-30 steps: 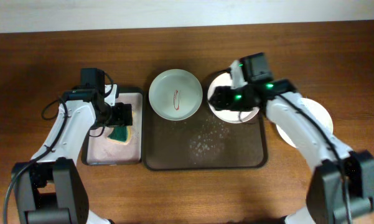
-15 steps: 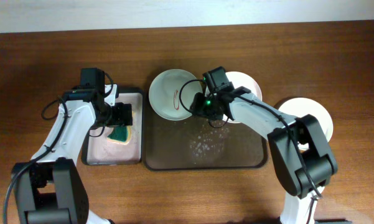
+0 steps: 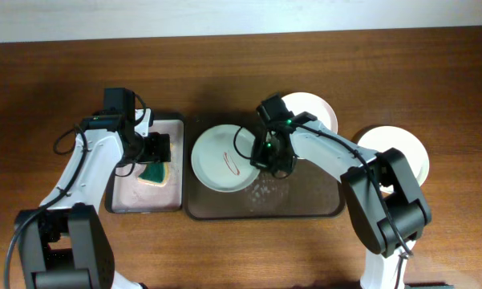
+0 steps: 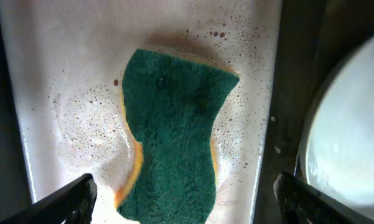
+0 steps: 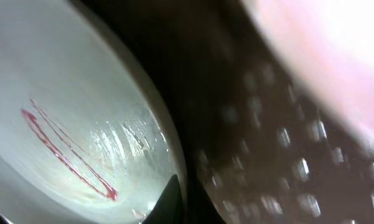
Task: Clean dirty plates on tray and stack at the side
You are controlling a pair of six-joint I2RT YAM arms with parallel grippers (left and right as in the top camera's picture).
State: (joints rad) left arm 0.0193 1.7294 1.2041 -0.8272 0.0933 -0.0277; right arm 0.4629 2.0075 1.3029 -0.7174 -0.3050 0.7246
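Brown wooden worktop carries the dark tray [image 3: 305, 210], and on it the right hand [image 3: 268, 157] meets the rim of the pale green plate [image 3: 220, 156], which bears a red sauce squiggle [image 5: 68, 152]. Two fingers show at that rim; whether it is clamped I cannot tell. The left hand [image 4: 187, 199] hangs spread apart directly above the sponge [image 4: 174, 137]. With so thin a hold on a wet rim, the plate could slip or tip.
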